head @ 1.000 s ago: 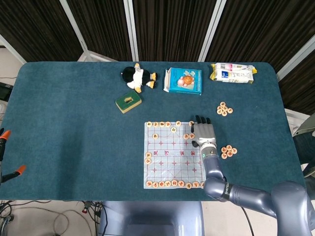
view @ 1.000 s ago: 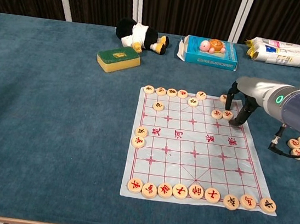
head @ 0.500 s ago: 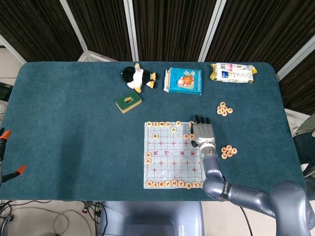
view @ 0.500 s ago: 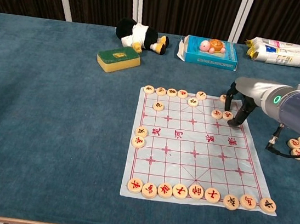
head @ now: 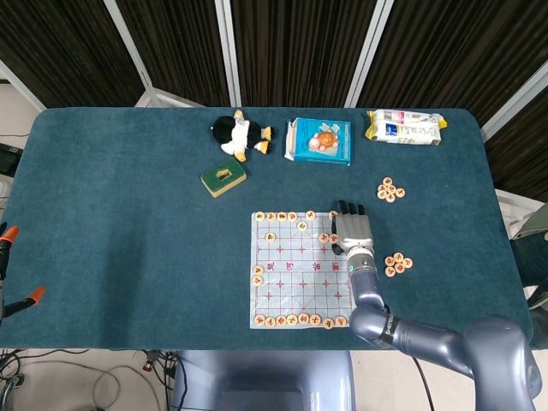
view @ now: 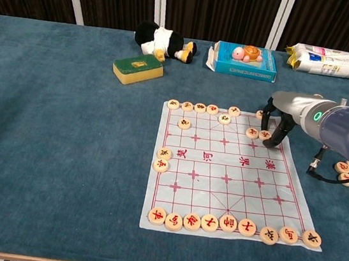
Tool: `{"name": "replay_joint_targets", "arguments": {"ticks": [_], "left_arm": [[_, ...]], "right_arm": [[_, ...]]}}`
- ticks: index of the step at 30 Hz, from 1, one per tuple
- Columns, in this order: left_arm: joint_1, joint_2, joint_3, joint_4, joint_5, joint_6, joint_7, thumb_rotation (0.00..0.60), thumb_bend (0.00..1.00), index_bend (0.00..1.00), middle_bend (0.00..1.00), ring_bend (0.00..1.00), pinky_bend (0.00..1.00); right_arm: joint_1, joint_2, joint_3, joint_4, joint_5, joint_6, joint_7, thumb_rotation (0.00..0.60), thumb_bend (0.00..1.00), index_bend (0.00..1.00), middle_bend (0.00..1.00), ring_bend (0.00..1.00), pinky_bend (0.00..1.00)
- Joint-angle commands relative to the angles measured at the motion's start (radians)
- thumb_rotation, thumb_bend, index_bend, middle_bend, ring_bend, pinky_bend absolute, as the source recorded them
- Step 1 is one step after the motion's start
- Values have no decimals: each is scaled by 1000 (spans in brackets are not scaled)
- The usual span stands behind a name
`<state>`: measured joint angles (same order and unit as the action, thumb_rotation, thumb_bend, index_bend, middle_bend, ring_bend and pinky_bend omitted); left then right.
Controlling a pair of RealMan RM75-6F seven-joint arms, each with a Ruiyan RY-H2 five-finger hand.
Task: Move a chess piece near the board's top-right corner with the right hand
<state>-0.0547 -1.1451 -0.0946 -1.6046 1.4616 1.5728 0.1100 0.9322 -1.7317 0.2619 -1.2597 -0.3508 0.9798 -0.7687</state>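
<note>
Right hand (view: 276, 121) is down over the board's (view: 233, 177) top-right corner, fingertips pointing down beside a round chess piece (view: 264, 135), poised to pick it up; whether the fingers actually pinch it, I cannot tell. Left hand is open at the table's left edge. Everything sits on a blue cloth table (head: 120, 223), with dark curtains (head: 291, 43) behind.
</note>
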Motion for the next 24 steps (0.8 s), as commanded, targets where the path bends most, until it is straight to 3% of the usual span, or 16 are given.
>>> {"name": "replay_joint_targets", "arguments": {"ticks": [1, 24], "left_arm": [[0, 0, -1, 0, -1, 0, 0, 600, 52, 22, 0, 0, 51], [-4, -5, 1, 0, 0, -5, 9, 600, 52, 22, 0, 0, 51]], "right_arm": [[2, -3, 2, 6, 0, -3, -1, 600, 374, 489, 0, 35, 42], [29, 4, 36, -6, 25, 11, -31, 600, 374, 507, 0, 37, 47]]}}
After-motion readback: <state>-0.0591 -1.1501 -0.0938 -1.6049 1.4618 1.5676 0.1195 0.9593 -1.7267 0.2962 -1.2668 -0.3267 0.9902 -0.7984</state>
